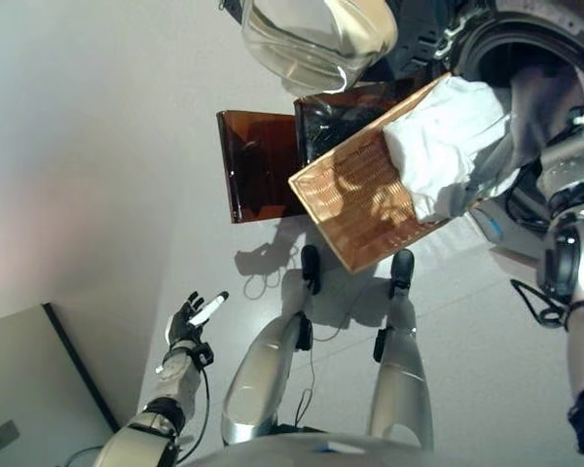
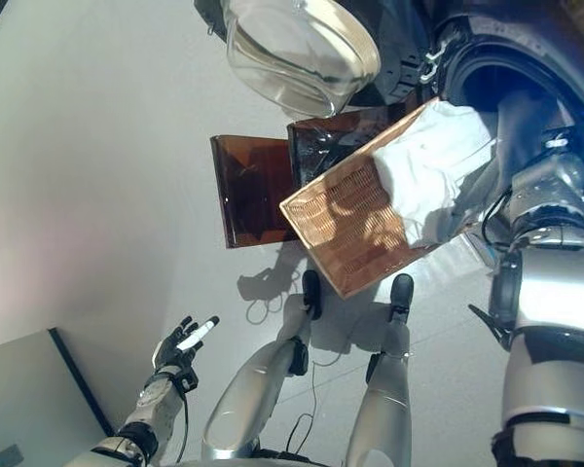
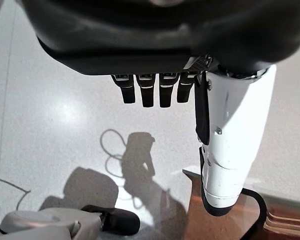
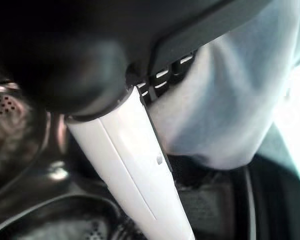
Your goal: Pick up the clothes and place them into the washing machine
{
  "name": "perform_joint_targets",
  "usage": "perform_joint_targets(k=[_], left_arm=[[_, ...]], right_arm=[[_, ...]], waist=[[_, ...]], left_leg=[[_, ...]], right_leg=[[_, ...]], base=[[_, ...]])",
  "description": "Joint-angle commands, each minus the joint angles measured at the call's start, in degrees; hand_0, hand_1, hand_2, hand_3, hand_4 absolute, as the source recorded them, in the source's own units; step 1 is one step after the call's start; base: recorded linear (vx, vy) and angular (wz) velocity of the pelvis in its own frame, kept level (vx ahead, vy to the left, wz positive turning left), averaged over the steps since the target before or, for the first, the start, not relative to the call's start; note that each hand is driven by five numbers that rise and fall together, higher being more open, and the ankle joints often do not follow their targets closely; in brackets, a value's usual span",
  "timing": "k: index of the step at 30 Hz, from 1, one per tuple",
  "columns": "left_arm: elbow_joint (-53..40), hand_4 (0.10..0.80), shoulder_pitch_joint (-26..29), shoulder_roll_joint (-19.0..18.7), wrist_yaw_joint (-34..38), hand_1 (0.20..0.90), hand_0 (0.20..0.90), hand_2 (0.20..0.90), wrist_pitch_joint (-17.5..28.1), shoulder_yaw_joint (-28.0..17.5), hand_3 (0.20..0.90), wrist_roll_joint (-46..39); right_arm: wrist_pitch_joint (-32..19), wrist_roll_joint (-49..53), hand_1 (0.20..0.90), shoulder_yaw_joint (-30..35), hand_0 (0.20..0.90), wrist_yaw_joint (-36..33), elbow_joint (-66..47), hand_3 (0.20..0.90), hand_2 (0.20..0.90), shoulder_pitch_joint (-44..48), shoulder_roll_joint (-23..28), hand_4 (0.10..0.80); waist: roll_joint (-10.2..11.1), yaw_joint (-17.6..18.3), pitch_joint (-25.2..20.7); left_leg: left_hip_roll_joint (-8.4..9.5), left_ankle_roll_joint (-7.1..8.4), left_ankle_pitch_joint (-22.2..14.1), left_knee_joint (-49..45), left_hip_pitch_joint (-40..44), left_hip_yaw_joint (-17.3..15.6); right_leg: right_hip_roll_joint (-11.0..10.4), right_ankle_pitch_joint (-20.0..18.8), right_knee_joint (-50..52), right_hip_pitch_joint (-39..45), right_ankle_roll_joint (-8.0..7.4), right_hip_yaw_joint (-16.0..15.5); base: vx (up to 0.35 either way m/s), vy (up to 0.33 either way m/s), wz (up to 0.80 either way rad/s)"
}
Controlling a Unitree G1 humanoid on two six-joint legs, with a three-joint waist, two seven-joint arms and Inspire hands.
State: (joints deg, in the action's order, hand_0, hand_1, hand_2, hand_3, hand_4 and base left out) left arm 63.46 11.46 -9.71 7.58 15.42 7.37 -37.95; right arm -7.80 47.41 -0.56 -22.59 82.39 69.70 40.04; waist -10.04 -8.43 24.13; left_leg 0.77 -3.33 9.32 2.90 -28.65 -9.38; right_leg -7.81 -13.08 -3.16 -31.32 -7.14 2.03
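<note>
I have my right hand [image 4: 115,150] at the washing machine's dark round drum opening [image 1: 535,49], fingers spread against the pale grey-white clothes [image 1: 448,136] to feed them in, while my left hand [image 1: 190,321] hangs aside, fingers spread.

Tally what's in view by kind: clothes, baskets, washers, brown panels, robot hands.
White clothes: 1 bundle, draped from basket into washer opening
Woven baskets: 1
Washing machines: 1, its glass door open
Translucent brown panels: 2
Robot hands: 2, left hand empty over the floor, right hand against the cloth
Total: 7
</note>
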Motion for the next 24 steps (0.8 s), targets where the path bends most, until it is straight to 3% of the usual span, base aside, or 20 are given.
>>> perform_joint_targets(k=[1,9,12,13,17,24], left_arm=[[5.9,0.8,-0.7,-3.7,2.5,0.9,0.9,0.9,1.4,-2.0,0.9,-0.1],[6.8,0.8,-0.4,-2.8,3.2,0.9,0.9,0.9,1.4,-3.9,0.9,0.0],[7.0,0.8,-0.9,-2.6,3.5,0.9,0.9,0.9,1.2,-4.7,0.9,0.6],[5.8,0.8,-1.4,-2.1,4.0,0.9,0.9,0.9,1.2,-5.2,0.9,1.0],[3.2,0.8,-1.9,-1.4,5.1,0.9,0.9,0.9,1.9,-5.6,0.9,3.8],[2.8,0.8,-2.1,-0.9,5.6,0.9,0.9,0.9,3.6,-6.0,0.9,6.6]], right_arm=[[-5.5,-5.0,0.9,-5.7,0.9,-2.4,-5.3,0.9,0.9,-2.7,4.0,0.8],[-8.3,-5.5,0.9,0.6,0.9,-2.8,-16.2,0.9,0.9,-19.3,-4.5,0.8],[-6.5,-15.6,0.9,0.7,0.9,-7.0,-21.4,0.9,0.9,-24.5,-6.8,0.8],[-3.2,-27.6,0.9,0.3,0.9,-11.6,-28.5,0.9,0.9,-29.2,-8.0,0.8],[2.7,-46.7,0.9,0.6,0.9,-19.9,-36.0,0.9,0.9,-34.5,-8.6,0.8],[5.8,-64.8,0.9,-5.4,0.9,-21.1,-39.1,0.9,0.9,-37.3,-6.5,0.8]], waist=[[-1.2,-1.1,-4.4],[0.6,0.5,-4.2],[1.0,0.8,-4.3],[1.2,1.0,-4.4],[1.3,0.9,-4.7],[1.5,0.2,-4.2]], left_leg=[[-2.35,6.98,-3.0,2.1,3.3,1.9],[-2.61,6.87,-3.2,2.1,3.8,1.9],[-2.63,6.72,-3.3,2.1,4.0,1.8],[-2.62,6.56,-3.4,2.1,4.2,1.9],[-2.52,6.32,-3.5,2.1,4.3,2.2],[-2.21,6.17,-3.4,2.1,4.3,2.7]], right_leg=[[3.5,4.3,4.3,1.8,0.66,-3.1],[3.9,4.4,4.2,2.6,0.93,-3.2],[4.0,4.4,4.1,2.9,0.97,-3.2],[4.0,4.3,4.0,3.3,0.91,-3.2],[3.9,4.5,3.9,3.6,0.77,-3.4],[3.7,4.7,3.8,3.9,0.68,-3.5]], base=[[0.009,-0.002,-0.05],[0.01,-0.002,-0.02],[0.007,0.002,-0.01],[0.035,0.001,-0.04],[0.017,0.0,-0.02],[0.0,0.0,0.0]])
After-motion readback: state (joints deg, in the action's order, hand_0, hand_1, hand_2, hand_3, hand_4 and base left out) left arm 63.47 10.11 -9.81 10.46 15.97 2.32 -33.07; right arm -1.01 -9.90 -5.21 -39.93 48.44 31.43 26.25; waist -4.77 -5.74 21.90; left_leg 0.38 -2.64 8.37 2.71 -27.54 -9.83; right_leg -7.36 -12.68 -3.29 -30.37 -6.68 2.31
